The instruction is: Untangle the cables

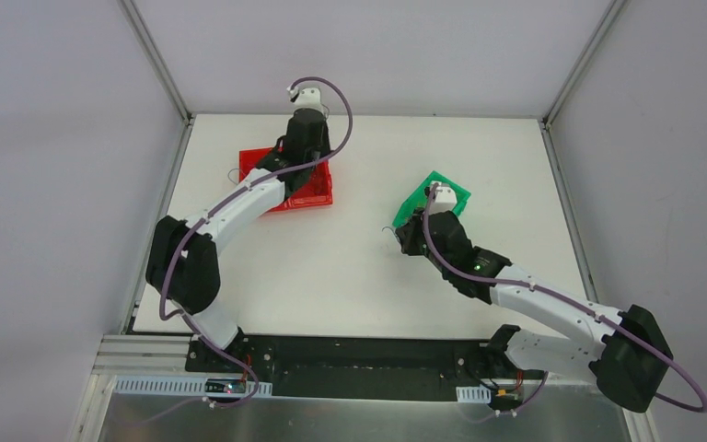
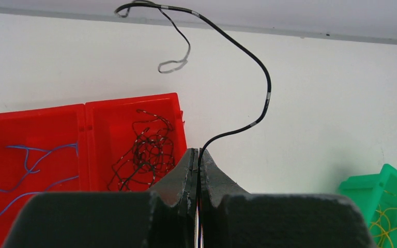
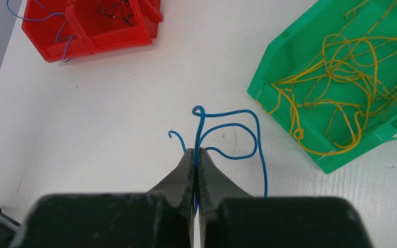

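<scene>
Presently left jaws clamp a black wire beside the red bin, right jaws a looped blue wire over the table; either thin, springy strand could slip from so narrow a pinch.

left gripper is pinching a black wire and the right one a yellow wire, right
Not quite. The right wrist view shows the right gripper shut on a blue wire, not a yellow one. The left gripper does pinch a black wire.

Bright, even light; bkgd maybe soft.
</scene>
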Available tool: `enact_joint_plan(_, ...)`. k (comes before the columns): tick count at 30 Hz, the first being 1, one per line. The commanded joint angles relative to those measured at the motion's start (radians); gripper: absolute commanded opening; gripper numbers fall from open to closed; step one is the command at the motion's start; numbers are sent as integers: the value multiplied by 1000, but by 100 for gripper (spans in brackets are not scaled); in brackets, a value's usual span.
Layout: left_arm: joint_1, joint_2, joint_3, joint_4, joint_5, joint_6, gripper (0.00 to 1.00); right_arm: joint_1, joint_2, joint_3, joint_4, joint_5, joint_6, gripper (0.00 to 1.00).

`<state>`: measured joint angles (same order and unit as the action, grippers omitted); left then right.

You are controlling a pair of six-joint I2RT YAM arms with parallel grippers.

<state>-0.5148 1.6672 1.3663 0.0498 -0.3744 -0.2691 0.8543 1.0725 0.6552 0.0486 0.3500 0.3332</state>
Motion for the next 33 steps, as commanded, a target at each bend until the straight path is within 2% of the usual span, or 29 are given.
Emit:
enact_joint_plan(1,30,-13,-59,28,-14,-46,0,-4,-40,-10,34,-7,15,0)
enact_joint_plan(7,106,-52,-210,58,3,-174,0,-6,-48,-9,35,-13,16,0)
enact_joint_plan(14,110,-137,-406,164,35,-207,0,-5,-50,-12,35,-18,18,0)
enact_joint_plan(18,110,-166,-434,149,34,-192,0,-6,-44,-8,37,-21,18,0)
enact_joint_plan(23,110,-220,-466,266,87,-154,0,-6,-41,-9,37,-18,15,0)
enact_joint_plan(27,110,-222,-409,284,165,-98,0,-6,-38,-9,37,-19,14,0)
enact_joint_plan(33,110,-271,-388,305,194,-34,0,-7,-48,-11,37,-22,13,0)
